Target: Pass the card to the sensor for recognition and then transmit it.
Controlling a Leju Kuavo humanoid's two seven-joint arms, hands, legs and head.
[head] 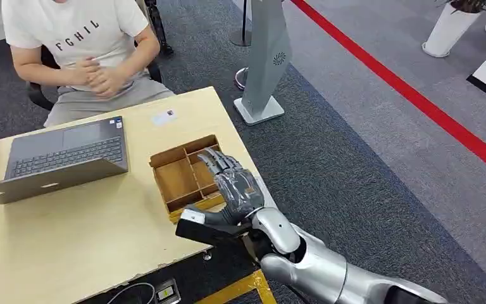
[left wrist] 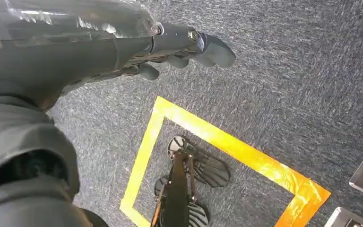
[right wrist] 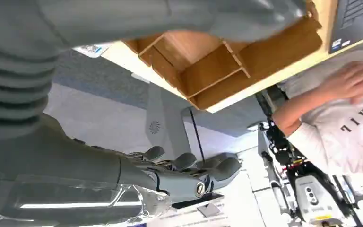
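A white card (head: 164, 116) lies flat on the wooden table (head: 69, 234), near the far edge in front of a seated person. My right hand (head: 231, 183) hovers over a brown divided wooden box (head: 180, 174) at the table's right edge, fingers stretched out and holding nothing. In the right wrist view the box (right wrist: 217, 66) lies between thumb and fingers (right wrist: 189, 168), and a second printed white card (right wrist: 92, 48) shows at the table edge beside the box. A grey sensor stand (head: 267, 57) rises from the floor beyond the table's far right corner. My left hand (left wrist: 179, 45) hangs empty over the carpet.
An open grey laptop (head: 63, 158) takes up the table's left half. The person (head: 88, 44) sits at the far side with hands clasped. Yellow floor tape (left wrist: 227, 146) marks a square on the carpet. A red line (head: 417, 95) crosses the floor on the right.
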